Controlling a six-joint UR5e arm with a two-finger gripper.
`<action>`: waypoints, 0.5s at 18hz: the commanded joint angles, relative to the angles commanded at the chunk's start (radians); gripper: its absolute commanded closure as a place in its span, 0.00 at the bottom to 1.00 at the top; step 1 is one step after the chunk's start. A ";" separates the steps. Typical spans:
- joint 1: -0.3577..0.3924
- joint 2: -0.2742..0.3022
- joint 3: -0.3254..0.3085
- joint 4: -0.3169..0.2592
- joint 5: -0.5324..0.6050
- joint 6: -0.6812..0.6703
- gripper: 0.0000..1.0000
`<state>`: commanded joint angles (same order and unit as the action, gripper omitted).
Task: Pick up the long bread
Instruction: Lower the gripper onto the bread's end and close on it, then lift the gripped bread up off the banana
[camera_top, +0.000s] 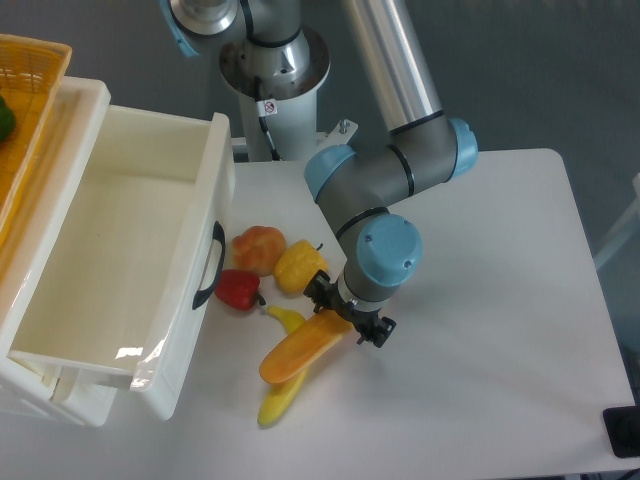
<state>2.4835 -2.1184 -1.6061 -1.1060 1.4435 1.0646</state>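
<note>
The long bread (296, 352) is a smooth orange-yellow loaf lying diagonally across the white table, its lower end to the left. It crosses over the thin curved yellow banana (281, 398). My gripper (347, 322) comes down from the arm's blue wrist onto the loaf's upper right end. The black fingers stand on either side of that end, and the jaws are open around it. The fingertips are mostly hidden under the wrist. The loaf looks slightly tilted, its right end higher.
A round orange-pink bun (258, 249), a yellow pepper (299, 266) and a red pepper (237, 289) lie just left of the gripper. An open white drawer-like bin (190, 300) with a black handle stands at the left. A wicker basket (30, 70) is at the far left top.
</note>
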 joint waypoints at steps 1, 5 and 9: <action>0.000 -0.002 -0.002 0.000 0.000 -0.008 0.38; 0.000 0.002 0.000 0.000 -0.002 -0.015 0.65; 0.003 0.008 0.002 -0.002 -0.015 -0.015 1.00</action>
<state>2.4866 -2.1108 -1.6046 -1.1075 1.4281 1.0492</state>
